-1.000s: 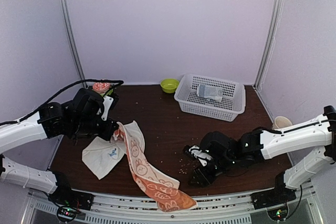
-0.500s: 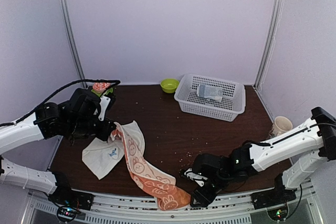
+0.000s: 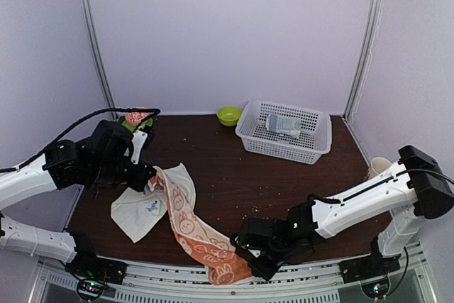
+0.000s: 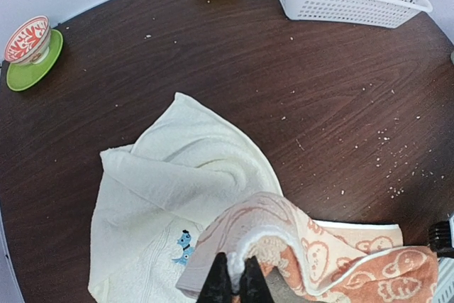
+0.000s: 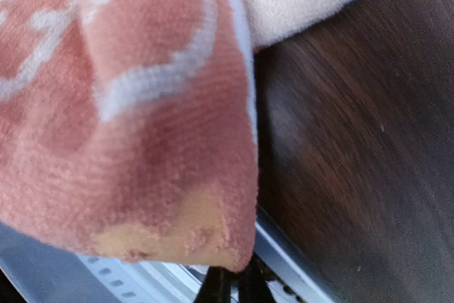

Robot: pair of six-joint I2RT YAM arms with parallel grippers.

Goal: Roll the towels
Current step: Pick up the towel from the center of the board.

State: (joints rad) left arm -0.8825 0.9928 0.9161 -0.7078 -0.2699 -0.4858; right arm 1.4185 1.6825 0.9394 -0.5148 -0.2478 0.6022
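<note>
While inside basket point(image 3: 280, 149), rolled grey-blue towel point(image 3: 284, 125).

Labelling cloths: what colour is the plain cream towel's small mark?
Blue, on the cream towel; clearest in left wrist view.

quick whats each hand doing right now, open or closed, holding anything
left hand: closed, pinching one end of the orange-patterned towel
right hand: closed on the near corner of the same towel

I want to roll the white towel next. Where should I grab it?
Pinch the white towel at its bare left corner, coming from above on the left. That corner lies free on the table, while the orange towel covers its right edge.
</note>
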